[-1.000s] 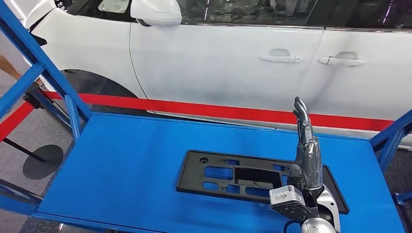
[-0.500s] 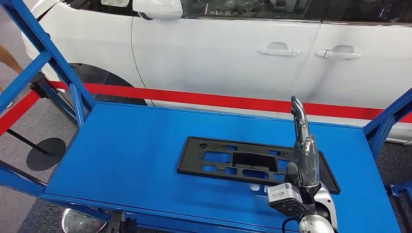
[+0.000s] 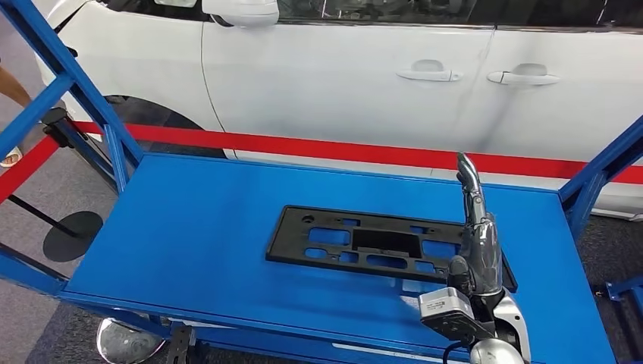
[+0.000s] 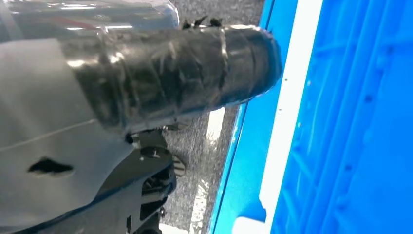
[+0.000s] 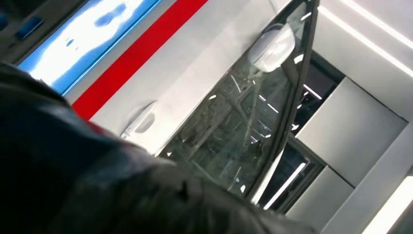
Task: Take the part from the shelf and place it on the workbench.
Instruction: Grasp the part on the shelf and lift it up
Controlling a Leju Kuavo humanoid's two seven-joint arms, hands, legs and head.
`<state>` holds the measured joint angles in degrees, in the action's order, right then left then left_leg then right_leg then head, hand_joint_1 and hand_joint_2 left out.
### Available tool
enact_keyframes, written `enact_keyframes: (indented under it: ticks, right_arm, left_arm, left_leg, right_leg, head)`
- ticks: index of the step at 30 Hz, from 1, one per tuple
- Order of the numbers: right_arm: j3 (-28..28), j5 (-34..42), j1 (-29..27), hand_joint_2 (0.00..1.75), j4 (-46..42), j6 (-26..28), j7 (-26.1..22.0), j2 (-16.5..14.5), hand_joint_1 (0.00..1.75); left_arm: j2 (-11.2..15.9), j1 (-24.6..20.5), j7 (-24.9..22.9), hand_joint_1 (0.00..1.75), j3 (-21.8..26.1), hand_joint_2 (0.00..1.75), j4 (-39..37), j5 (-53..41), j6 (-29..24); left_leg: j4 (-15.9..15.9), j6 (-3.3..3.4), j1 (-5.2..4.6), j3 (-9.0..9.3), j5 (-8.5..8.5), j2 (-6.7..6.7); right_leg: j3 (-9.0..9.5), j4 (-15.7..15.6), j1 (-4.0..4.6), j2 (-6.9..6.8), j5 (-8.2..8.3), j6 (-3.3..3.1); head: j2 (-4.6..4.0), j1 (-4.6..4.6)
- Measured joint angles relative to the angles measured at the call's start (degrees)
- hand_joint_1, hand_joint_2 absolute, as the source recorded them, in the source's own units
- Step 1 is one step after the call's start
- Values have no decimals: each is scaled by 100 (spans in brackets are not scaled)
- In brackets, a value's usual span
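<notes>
Black plastic part (image 3: 383,246) lies flat on the blue worktop (image 3: 205,235); right robot hand (image 3: 478,246), fingers straight, empty, should lift clear toward six o'clock.

The left hand (image 4: 97,97) takes up much of this close view: a pale grey cover, and a thick thumb (image 4: 195,73) wrapped in glossy dark tape, reaching out with nothing in its grasp. Beside it runs a bright blue ribbed panel (image 4: 355,122) with a white edge strip (image 4: 287,117). Between them lies speckled grey floor (image 4: 204,165).
</notes>
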<state>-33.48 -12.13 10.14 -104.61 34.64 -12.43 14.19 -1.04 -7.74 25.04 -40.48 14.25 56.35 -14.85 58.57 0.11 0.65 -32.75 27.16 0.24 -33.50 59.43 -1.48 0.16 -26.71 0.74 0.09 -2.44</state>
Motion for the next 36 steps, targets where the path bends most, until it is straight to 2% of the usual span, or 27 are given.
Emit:
enact_keyframes:
  ticks: [1,2,5,6,7,8,10,11,12,14,16,17,18,20,21,22,23,24,26,27,28,30,32,33,35,36]
  right_arm:
    - [0,0,3,0,0,-1,1,1,0]
    - [0,0,7,0,0,-2,2,1,0]
    - [0,-1,8,0,0,-4,3,2,0]
    - [0,-2,7,0,0,-4,3,2,0]
    - [0,-2,6,0,0,-4,3,2,0]
    - [0,-2,6,0,0,-4,3,2,0]
    - [0,-2,8,0,0,-4,3,2,0]
    - [0,-2,12,0,0,-4,4,2,0]
    - [0,-6,16,0,0,-4,6,2,0]
    - [0,-14,22,0,0,-4,8,2,0]
    - [0,-19,24,0,0,-5,8,3,0]
    - [0,-17,28,0,0,-9,11,5,0]
    - [0,-7,33,0,0,-21,17,7,0]
    - [-1,56,43,0,3,-100,56,10,0]
    - [-2,106,52,0,9,-167,89,10,0]
    - [-4,159,69,0,19,-245,129,10,0]
    - [-8,205,98,0,32,-323,169,10,0]
    - [-14,238,142,0,46,-395,209,10,0]
    - [-47,278,267,87,83,-542,308,8,0]
    - [-73,287,334,131,106,-613,363,3,0]
    - [-109,287,406,175,144,-681,418,-6,0]
    - [-196,268,549,175,242,-779,499,-26,0]
    - [-279,233,695,175,340,-836,555,-50,0]
    - [-317,218,761,175,384,-860,585,-66,0]
    - [-410,199,883,175,499,-891,643,-98,0]
    - [-457,190,936,175,565,-899,671,-109,0]
  left_arm:
    - [0,-2,3,0,0,0,1,4,4]
    - [-1,-5,5,0,-1,0,1,8,8]
    - [-7,-9,10,0,-4,0,1,19,10]
    - [-7,-7,10,0,-5,0,0,26,10]
    - [-6,-6,10,0,-6,0,0,34,10]
    - [-5,-5,12,0,-7,0,0,43,9]
    - [-4,-16,16,0,-7,0,0,56,9]
    - [-3,-25,18,0,-8,0,0,58,9]
    - [-2,-33,18,0,-14,0,0,59,10]
    - [-1,-37,17,0,-32,0,0,60,10]
    - [-9,-33,16,0,-45,0,0,62,9]
    - [-13,-33,16,0,-48,0,0,63,7]
    - [-16,-35,14,0,-50,0,0,64,6]
    - [-16,-35,1,0,-54,0,0,67,5]
    - [-16,-34,-10,0,-55,0,0,68,6]
    - [-20,-33,-25,0,-57,0,1,69,7]
    - [-26,-32,-42,0,-60,0,1,69,7]
    - [-34,-33,-59,0,-62,0,1,69,7]
    - [-45,-46,-108,0,-68,0,1,60,7]
    - [-47,-58,-131,0,-74,0,2,49,7]
    - [-48,-71,-154,0,-85,0,2,34,7]
    - [-54,-95,-188,0,-116,0,1,2,7]
    - [-58,-120,-213,0,-145,0,1,-32,7]
    - [-62,-131,-223,0,-158,0,1,-49,8]
    - [-75,-144,-237,0,-199,0,2,-85,14]
    - [-84,-146,-245,0,-222,0,2,-101,18]
  left_leg:
    - [79,-23,10,-38,73,0]
    - [272,-44,15,-122,218,0]
    - [1297,-82,21,-548,780,0]
    - [1509,-81,21,-624,842,0]
    - [1517,-67,19,-600,799,0]
    - [1303,-38,12,-462,662,-1]
    - [524,51,-17,-17,348,-8]
    - [208,84,-37,152,254,-11]
    - [24,108,-58,237,216,-15]
    - [-63,130,-87,226,184,-17]
    - [-146,183,-59,230,93,-5]
    - [-193,218,-40,230,36,5]
    - [-220,242,-25,217,-13,15]
    - [-213,266,-30,133,-67,23]
    - [-193,260,-31,89,-84,23]
    - [-167,254,-30,50,-93,22]
    - [-133,246,-27,15,-97,21]
    - [-90,233,-22,-16,-94,20]
    - [8,184,-32,-87,-73,18]
    - [45,149,-42,-121,-71,17]
    - [67,112,-53,-151,-78,17]
    - [76,46,-49,-191,-101,15]
    - [245,-15,-33,-281,27,8]
    - [478,-41,-24,-388,177,4]
    - [1159,-79,-12,-682,516,3]
    - [1424,-83,-8,-797,602,3]
  right_leg:
    - [-8,-10,-3,-4,22,-40]
    - [-19,-23,-10,-9,45,-79]
    - [-82,-28,15,-20,92,-152]
    - [-105,-24,31,-21,105,-165]
    - [-126,-18,46,-20,120,-173]
    - [-142,-13,59,-15,133,-175]
    - [-158,-7,81,-9,162,-158]
    - [-165,-6,89,-8,179,-138]
    - [-175,-8,92,-12,198,-108]
    - [-191,-30,85,-20,243,-36]
    - [-228,0,74,-21,215,29]
    - [-292,135,75,-18,98,54]
    - [-404,395,70,-17,-89,72]
    - [-689,1122,65,-16,-501,107]
    - [-776,1388,60,-16,-600,123]
    - [-766,1457,52,-17,-591,136]
    - [-651,1309,41,-19,-487,144]
    - [-445,977,27,-22,-321,149]
    - [-71,304,23,-19,-126,126]
    - [14,125,30,-16,-96,97]
    - [23,71,45,-12,-108,60]
    - [-14,68,47,-11,-59,-21]
    - [-33,42,32,-19,-12,-97]
    - [-43,30,25,-24,9,-130]
    - [-75,29,37,-28,32,-164]
    - [-91,31,47,-28,40,-173]
  head:
    - [0,-6]
    - [0,-16]
    - [0,-39]
    - [0,-37]
    - [0,-38]
    - [0,-38]
    - [0,-37]
    - [0,-33]
    - [0,-33]
    - [0,-33]
    - [0,-31]
    - [0,-22]
    - [0,-10]
    - [0,7]
    - [0,8]
    - [0,8]
    - [0,9]
    - [0,10]
    - [0,7]
    - [0,4]
    - [0,1]
    - [0,-2]
    - [0,-16]
    - [0,-25]
    - [0,-43]
    - [0,-42]
